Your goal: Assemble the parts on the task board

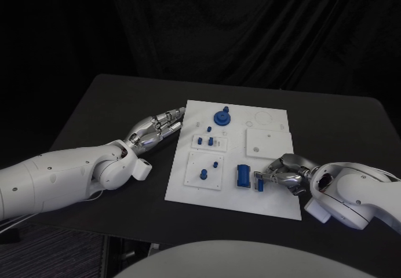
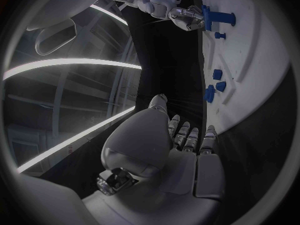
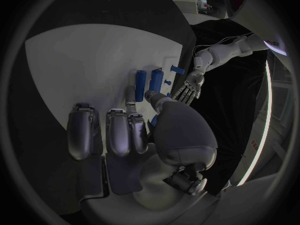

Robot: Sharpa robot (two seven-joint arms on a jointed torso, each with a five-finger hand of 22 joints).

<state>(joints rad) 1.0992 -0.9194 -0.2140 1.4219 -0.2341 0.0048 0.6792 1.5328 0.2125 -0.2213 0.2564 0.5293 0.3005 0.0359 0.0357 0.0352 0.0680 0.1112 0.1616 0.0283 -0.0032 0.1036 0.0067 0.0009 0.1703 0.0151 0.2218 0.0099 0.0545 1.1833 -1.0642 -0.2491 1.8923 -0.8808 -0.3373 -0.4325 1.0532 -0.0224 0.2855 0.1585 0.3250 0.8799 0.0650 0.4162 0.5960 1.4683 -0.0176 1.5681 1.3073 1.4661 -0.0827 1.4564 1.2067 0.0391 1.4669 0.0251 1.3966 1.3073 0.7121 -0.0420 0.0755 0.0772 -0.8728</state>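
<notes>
The white task board [image 1: 280, 202] lies mid-table. My right hand [image 1: 284, 174] hovers over its right side and pinches a small blue part [image 1: 260, 185] between thumb and a finger, right beside a blue cylinder [image 1: 242, 175] lying on the board. The same hand [image 3: 134, 130] has the cylinder [image 3: 141, 78] just past its fingertips, and a bit of the blue part [image 3: 154, 120] peeks out by the thumb. My left hand [image 1: 159, 128] is held open above the table at the board's left edge, holding nothing; its fingers [image 2: 187, 137] point along the board [image 2: 250, 70].
A round blue knob [image 1: 222, 117] stands at the board's far side. Small blue pegs [image 1: 207, 141] sit in a raised white block, and two more pegs [image 1: 203, 174] in another block nearer me. A plain white block [image 1: 268, 142] lies right of them. Black table [image 1: 100, 110] surrounds the board.
</notes>
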